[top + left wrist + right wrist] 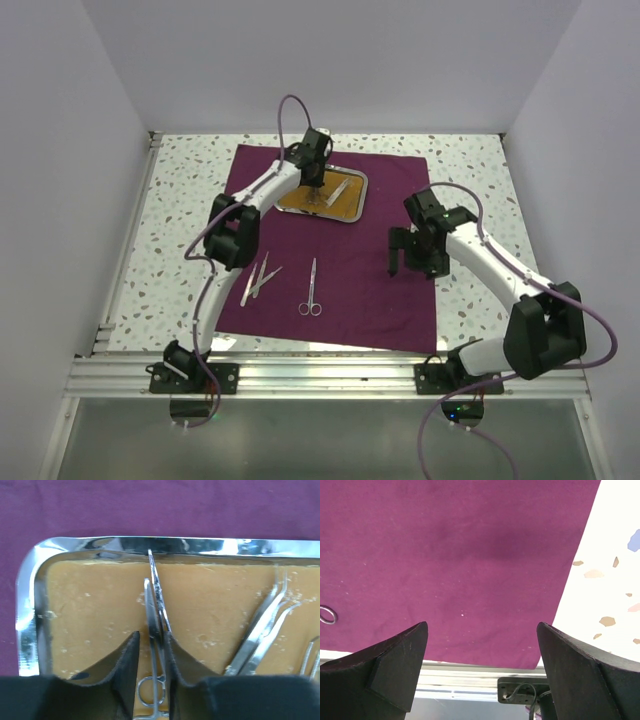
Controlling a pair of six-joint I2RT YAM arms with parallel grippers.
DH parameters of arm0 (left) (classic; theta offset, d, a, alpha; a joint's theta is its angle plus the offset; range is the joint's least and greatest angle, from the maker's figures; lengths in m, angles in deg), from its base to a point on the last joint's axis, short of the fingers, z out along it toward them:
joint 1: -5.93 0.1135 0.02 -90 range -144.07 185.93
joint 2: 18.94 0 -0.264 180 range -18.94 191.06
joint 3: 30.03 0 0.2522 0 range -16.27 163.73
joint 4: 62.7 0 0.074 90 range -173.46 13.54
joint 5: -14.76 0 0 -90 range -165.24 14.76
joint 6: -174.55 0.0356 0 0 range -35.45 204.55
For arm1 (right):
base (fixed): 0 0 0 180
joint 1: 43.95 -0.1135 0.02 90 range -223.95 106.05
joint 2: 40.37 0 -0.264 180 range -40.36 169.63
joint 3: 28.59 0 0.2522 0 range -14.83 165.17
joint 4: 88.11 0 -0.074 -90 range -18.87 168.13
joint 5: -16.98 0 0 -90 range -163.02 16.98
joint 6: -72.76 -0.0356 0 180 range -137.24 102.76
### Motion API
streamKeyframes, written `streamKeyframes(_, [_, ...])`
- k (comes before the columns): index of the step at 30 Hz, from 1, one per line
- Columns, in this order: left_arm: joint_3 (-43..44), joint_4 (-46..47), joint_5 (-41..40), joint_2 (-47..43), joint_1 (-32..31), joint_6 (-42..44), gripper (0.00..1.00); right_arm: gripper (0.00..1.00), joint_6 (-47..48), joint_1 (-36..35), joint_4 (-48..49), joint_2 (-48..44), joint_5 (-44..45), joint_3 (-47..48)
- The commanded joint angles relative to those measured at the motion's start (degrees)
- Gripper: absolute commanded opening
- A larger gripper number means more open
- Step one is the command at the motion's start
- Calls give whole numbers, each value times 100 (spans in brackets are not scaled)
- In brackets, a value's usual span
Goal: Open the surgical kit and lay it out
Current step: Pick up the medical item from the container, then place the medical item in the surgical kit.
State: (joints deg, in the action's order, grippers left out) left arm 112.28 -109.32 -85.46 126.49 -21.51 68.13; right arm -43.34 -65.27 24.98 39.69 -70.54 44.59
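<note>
The maroon cloth (370, 290) lies spread flat on the table. The steel tray (353, 181), amber-brown inside, sits on its far part. My left gripper (316, 192) is down in the tray. In the left wrist view its jaws (152, 632) stand narrowly apart around slim ring-handled scissors (156, 595). The right finger touches them and a small gap shows at the left finger. Tweezers (260, 630) lie in the tray to the right. Scissors (311, 292) and three slim tools lie on the cloth. My right gripper (398, 262) hovers wide open and empty over the cloth (460, 555).
The speckled tabletop (470, 190) shows to the right of the cloth, also in the right wrist view (615, 555). The metal rail (320, 375) runs along the near edge. White walls enclose the left, right and back. A scissors ring (326, 615) shows at the left edge of the right wrist view.
</note>
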Motion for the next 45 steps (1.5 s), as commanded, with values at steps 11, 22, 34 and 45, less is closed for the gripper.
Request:
streamKeyframes(11, [-384, -309, -323, -66, -209, 17, 0, 95, 457, 14, -20, -376, 104, -167])
streamKeyframes(22, [206, -572, -569, -865, -174, 87, 0, 95, 580, 14, 102, -420, 7, -88])
streamKeyframes(34, [-1681, -625, -332, -2797, -366, -747, 0, 95, 537, 23, 296, -420, -151, -123])
streamKeyframes(45, [-5858, 192, -94, -5084, -1456, -2162, 0, 94, 563, 14, 630, 124, -476, -36])
